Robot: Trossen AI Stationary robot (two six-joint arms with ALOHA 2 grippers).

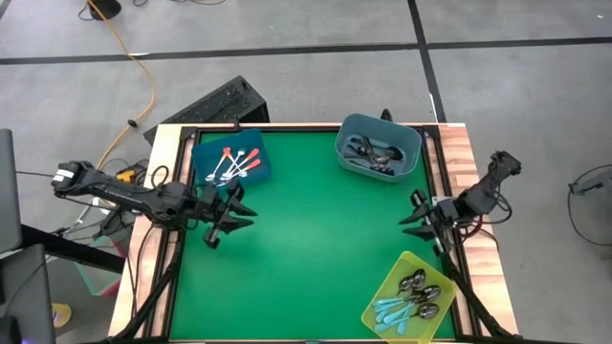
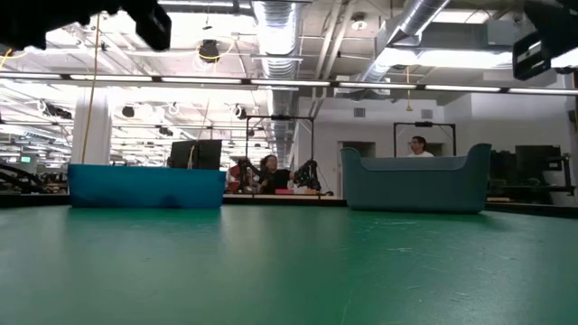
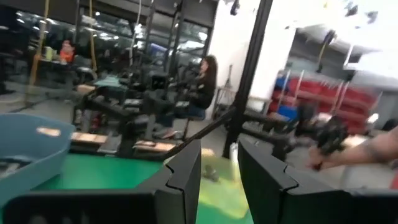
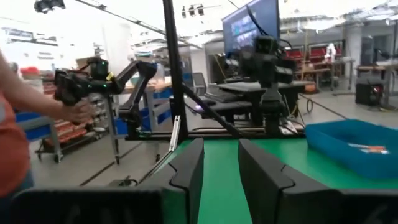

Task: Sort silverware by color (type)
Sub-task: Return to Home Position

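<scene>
Spoons with shiny metal bowls lay in three bins on the flat green table (image 1: 316,239) in the high view. Spoons with orange-red handles (image 1: 236,162) lay in the flat blue bin (image 1: 206,148) at the far left corner. Dark spoons (image 1: 373,153) lay in the deep grey-blue bin (image 1: 411,143) at the far right. Spoons with light blue handles (image 1: 406,304) lay in the yellow bin (image 1: 394,277) at the near right corner. The left gripper (image 1: 241,214) hung over the left side of the table, just in front of the blue bin, with its fingers apart and nothing in them. The right gripper (image 1: 413,214) hung at the right edge, between the grey-blue bin and the yellow bin, also spread and holding nothing. In the low view, the blue bin (image 2: 144,187) stood on the left and the grey-blue bin (image 2: 415,181) on the right, well apart, at the far side of the green table (image 2: 289,271). A person (image 2: 268,171) sat in the room behind. In the left wrist view, the left gripper (image 3: 219,180) had a gap between its two dark fingers (image 3: 186,180), and the grey-blue bin (image 3: 31,149) showed off to one side. In the right wrist view, the right gripper (image 4: 221,174) was spread too, and the blue bin (image 4: 348,140) held an orange-red spoon (image 4: 367,147). A person's hand (image 4: 78,112) showed beyond the table.
</scene>
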